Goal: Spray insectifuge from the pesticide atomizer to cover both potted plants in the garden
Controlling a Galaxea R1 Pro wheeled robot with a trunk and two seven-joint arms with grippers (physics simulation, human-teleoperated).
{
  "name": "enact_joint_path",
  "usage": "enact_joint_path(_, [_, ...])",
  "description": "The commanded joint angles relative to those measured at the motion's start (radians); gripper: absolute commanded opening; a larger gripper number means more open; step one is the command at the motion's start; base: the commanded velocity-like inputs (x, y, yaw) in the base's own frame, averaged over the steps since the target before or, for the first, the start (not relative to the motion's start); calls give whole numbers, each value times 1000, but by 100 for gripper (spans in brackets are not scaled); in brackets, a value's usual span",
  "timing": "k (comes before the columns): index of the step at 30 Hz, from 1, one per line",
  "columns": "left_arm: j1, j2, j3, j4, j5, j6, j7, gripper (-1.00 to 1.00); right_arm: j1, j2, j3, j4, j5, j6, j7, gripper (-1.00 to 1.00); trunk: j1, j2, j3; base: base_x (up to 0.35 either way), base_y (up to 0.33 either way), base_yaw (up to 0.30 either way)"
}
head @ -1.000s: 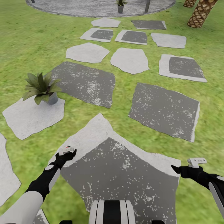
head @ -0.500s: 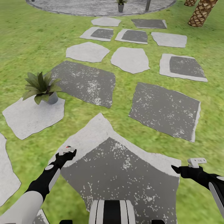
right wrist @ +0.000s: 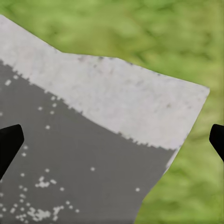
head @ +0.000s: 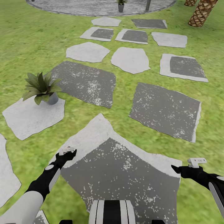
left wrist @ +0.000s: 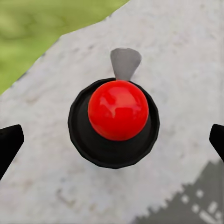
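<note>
Potted plant (head: 42,87) on pale stepping stone (head: 29,118) at left, left hand (head: 69,154) spread over upright pesticide atomizer (left wrist: 114,122) on the big near stone (head: 118,168), fingertips apart from it, second potted plant (head: 120,5) far on patio (head: 90,7), right hand (head: 179,169) spread, empty.

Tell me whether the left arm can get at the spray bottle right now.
Probably yes. The left pincer hangs open straight above the pesticide atomizer, which stands upright on the big near stone, and nothing lies between them.
</note>
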Motion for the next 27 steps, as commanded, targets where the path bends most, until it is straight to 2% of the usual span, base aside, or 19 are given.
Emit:
enact_joint_path(1, [0, 0, 2, 1, 11, -1, -8, 100, -1, 0, -1, -1, -6, 6, 1, 100, 0, 0, -1, 2, 1, 0])
enact_joint_path(27, [0, -2, 2, 1, 11, 0, -8, 100, 0, 0, -1, -1, -6, 7, 0, 100, 0, 0, -4, 0, 0, 0])
